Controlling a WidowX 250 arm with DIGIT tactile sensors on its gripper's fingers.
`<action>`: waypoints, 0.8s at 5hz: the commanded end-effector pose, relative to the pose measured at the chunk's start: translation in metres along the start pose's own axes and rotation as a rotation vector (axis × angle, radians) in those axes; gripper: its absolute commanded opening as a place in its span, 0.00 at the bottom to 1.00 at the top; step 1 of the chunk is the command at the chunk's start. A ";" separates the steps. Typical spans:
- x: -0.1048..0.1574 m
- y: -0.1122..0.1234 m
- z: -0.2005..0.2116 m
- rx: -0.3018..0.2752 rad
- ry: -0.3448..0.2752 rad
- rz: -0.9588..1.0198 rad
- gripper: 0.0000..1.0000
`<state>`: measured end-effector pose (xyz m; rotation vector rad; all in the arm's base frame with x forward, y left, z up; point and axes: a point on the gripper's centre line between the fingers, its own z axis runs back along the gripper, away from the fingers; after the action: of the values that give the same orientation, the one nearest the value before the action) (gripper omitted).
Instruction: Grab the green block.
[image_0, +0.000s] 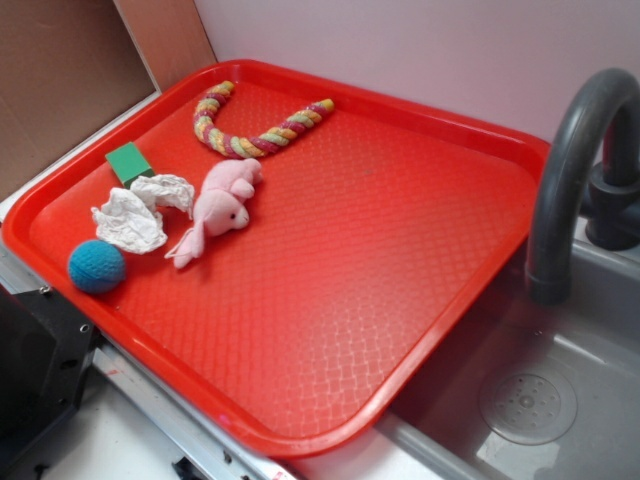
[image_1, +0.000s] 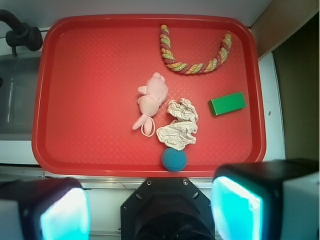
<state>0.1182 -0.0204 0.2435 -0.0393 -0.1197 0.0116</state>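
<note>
Claw (image_1: 150, 212) wide, empty, high above tray (image_1: 100, 165). Green block (image_1: 227, 103) lies clear; descend centred, fingers across its narrow sides.

Green block (image_1: 227, 104), red waffle-textured tray (image_1: 100, 60), teal ball (image_1: 174, 159)

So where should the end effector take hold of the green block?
Probably from above, fingers across the short width of the green block. It lies flat as an elongated bar on the tray, with its long sides free; the crumpled paper sits apart, so a top-down pinch at mid-length looks unobstructed.
</note>
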 end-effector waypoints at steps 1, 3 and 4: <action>0.000 0.000 0.000 0.000 0.000 0.000 1.00; 0.010 0.035 -0.024 0.070 -0.092 0.492 1.00; 0.021 0.057 -0.050 0.132 -0.132 0.734 1.00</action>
<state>0.1474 0.0335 0.1870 0.0482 -0.2195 0.7557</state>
